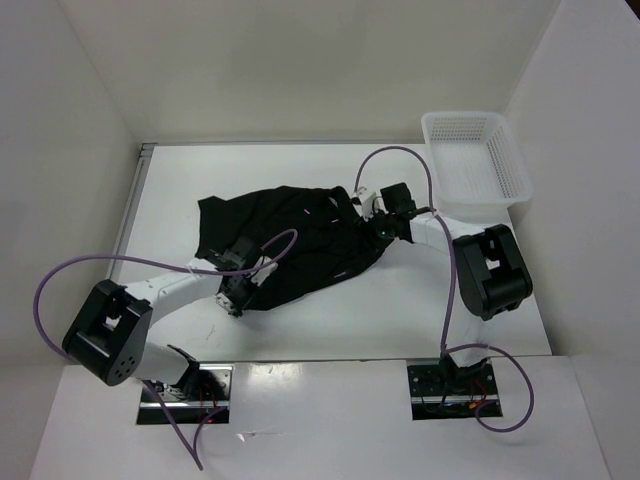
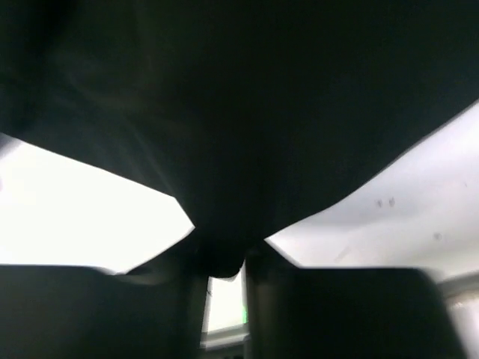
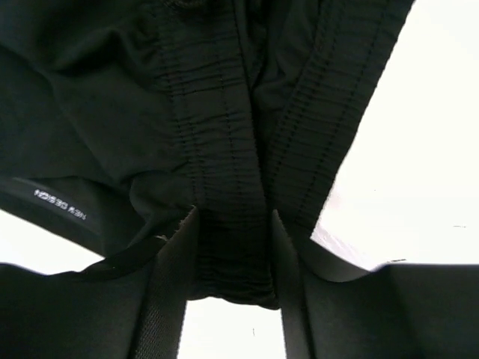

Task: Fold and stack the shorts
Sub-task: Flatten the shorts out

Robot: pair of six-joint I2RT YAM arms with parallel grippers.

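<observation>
Black soft cloth: the shorts [image 1: 300, 240] lie crumpled mid-frame in the top view on the white table [image 1: 330, 320], stretched between my two arms. They look light and limp, with no stiffness. I expect any unsupported edge to sag, bunch and drag, and the fabric probably slides easily on that surface.

My right gripper [image 3: 232, 258] is closing on the ribbed elastic waistband [image 3: 217, 149], with the band running straight down between the fingers. That's the best hold point: thickest part, most grip. A small white printed label [image 3: 61, 203] sits at the left of that wrist view.

My left gripper [image 2: 222, 260] is closing on plain cloth at the shorts' lower-left edge. The view is dark, so I can't tell whether it's the hem, or one layer or two.

Room: there's bare table at lower centre of the top frame and a strip at upper left beyond the shorts. The white mesh basket [image 1: 478, 160] is at upper right, well apart from the shorts but near my right arm. Enclosure walls close off the left and right of the frame. The purple cable [image 1: 120, 262] loops at lower left.

My call: fold inward toward centre, low and slow.
</observation>
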